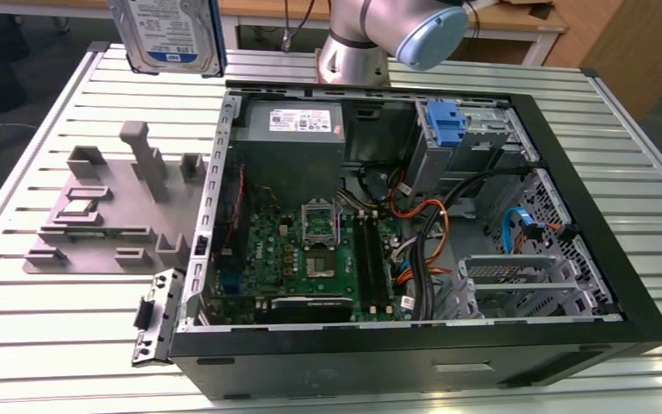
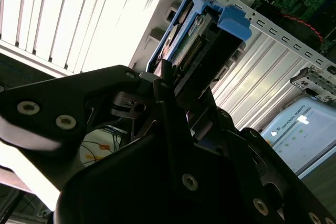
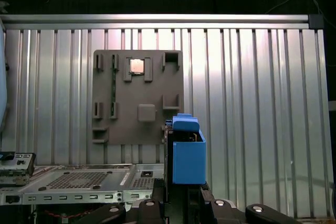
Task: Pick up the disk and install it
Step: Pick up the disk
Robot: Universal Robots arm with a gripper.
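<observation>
- The slatted metal table (image 1: pixel 32 345) carries everything
- The open computer case (image 1: pixel 641 328) lies on its side on the table; its motherboard (image 1: pixel 308 250), power supply (image 1: pixel 290 121) and a blue bracket (image 1: pixel 446 121) in the drive bay are exposed
- A grey fixture plate (image 1: pixel 101 216) sits on the slats just beside the case, on the exterior view's left
- The disk (image 1: pixel 170 34) is in the air near the table's far edge, outside the case and not yet installed; the first wrist view shows it edge-on over the slats, its blue carrier (image 3: pixel 186 153) facing the camera
- I judge the disk stiff, dense and fairly heavy for its size. Its metal faces look slick and it will not take knocks well, so the firm places to hold are the flat sides or the carrier frame, not the connector end
- The gripper (image 2: pixel 186 85) is clamped on the disk; its 2 black fingers (image 2: pixel 168 72) press the disk's opposite faces near 1 end, and the carrier end sticks out beyond them
- The disk has a white-and-blue label (image 1: pixel 170 39), the power supply a white sticker (image 1: pixel 296 121), and a pale screen (image 2: pixel 299 124) shows print; only some of it can be made out
</observation>
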